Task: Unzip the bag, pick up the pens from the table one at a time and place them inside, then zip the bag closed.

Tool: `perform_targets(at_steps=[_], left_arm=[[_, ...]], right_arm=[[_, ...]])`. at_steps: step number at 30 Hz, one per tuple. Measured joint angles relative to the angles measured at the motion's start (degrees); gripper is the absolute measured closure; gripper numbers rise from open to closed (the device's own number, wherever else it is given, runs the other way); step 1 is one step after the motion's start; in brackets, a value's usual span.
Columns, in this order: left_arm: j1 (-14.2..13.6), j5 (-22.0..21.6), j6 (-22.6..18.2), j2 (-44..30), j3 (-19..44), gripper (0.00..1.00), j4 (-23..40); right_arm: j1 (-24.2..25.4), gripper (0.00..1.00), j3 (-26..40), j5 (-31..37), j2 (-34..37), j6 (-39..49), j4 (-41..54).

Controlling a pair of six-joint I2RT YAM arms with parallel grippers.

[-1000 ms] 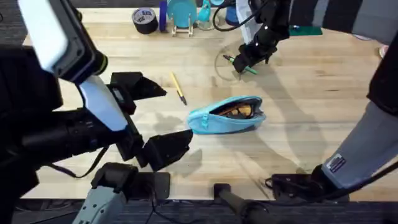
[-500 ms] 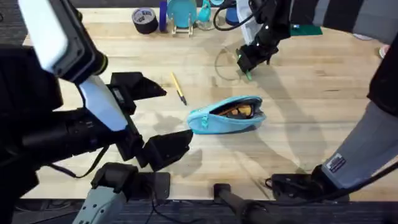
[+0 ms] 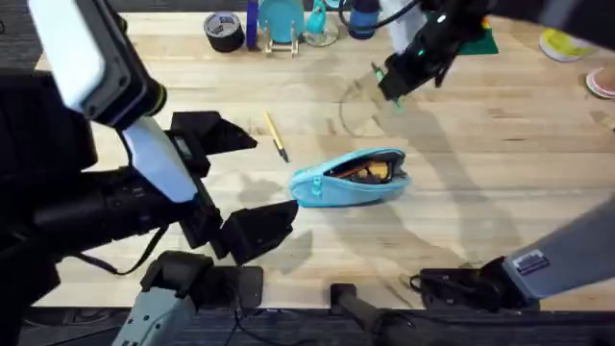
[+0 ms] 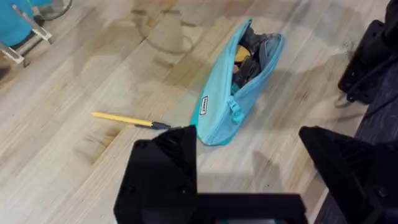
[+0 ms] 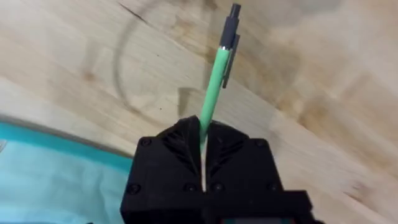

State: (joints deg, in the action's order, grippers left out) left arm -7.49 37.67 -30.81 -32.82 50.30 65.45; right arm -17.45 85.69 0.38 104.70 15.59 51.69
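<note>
The right hand (image 5: 202,140) is clamped on the green pen (image 5: 216,74), which sticks out past its fingertips with the dark clip end farthest from the grip, lifted off the tabletop (image 3: 461,163). The step in hand looks like carrying this pen to the bag (image 3: 351,177), which lies nearer the robot than that hand, unzipped, with dark and yellow contents showing through the gap. The next move likely calls for bringing the pen over the slot and lining its length with the opening before letting go. The yellow pen (image 3: 276,135) lies on the wood off the bag's end, between it and the left hand (image 4: 249,155), which hangs wide and empty just short of the bag. Bare tabletop lies between the right hand and the bag; the tape roll (image 3: 224,31) and blue items (image 3: 282,21) sit off along the far edge, beside that hand.
</note>
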Motion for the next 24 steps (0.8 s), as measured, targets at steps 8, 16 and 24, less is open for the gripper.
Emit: perform_targets(at_steps=[8,16,24], left_arm=[[0.0,0.0,0.0,0.0,0.0,0.005,0.0],[0.0,0.0,0.0,0.0,0.0,0.006,0.0],[0.0,0.0,0.0,0.0,0.0,0.005,0.0]], right_arm=[[0.0,0.969,0.3,-0.9,-11.8,7.1,4.3],[0.0,0.968,0.3,-10.6,-19.6,18.9,12.2],[0.0,0.969,0.3,-12.6,-25.3,34.3,19.7]])
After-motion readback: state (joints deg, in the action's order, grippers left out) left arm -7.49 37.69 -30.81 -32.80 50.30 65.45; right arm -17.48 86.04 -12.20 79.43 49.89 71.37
